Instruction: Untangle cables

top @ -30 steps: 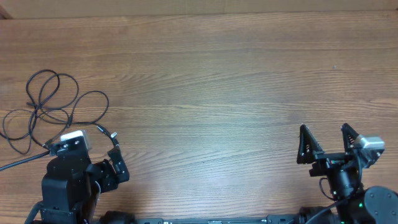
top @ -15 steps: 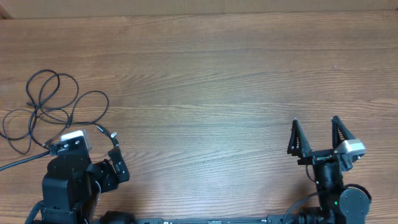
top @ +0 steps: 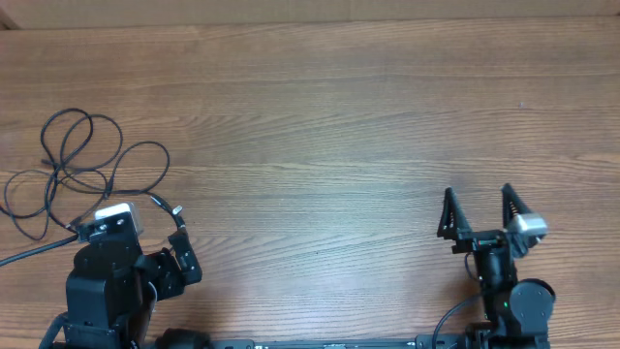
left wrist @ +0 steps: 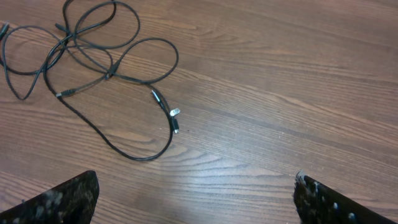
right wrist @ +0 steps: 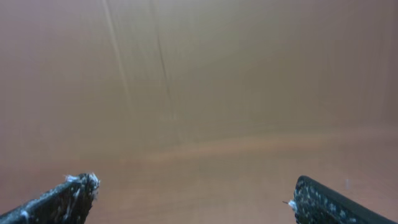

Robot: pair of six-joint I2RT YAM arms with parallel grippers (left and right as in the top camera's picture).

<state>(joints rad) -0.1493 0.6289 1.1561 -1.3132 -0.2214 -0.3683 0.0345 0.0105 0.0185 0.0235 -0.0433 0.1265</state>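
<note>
The cables [top: 62, 173] lie in a loose black tangle of loops at the table's left. In the left wrist view the cables [left wrist: 109, 75] spread across the upper left, with a small silvery plug tip [left wrist: 175, 112] nearer the middle. My left gripper [left wrist: 196, 190] is open high above the table, touching nothing; the overhead view shows its arm [top: 105, 276] at the front left. My right gripper [top: 476, 192] is open and empty at the front right, far from the cables. The right wrist view shows that gripper [right wrist: 194, 183] over blurred bare wood.
The wooden table [top: 320, 126] fills the view. A thicker black wire [top: 29, 254] runs off the left edge beside the left arm. The right arm's base [top: 509, 301] sits at the front edge.
My right gripper has slid left and a little away from the front edge, still open. The left arm and the cables have not moved.
</note>
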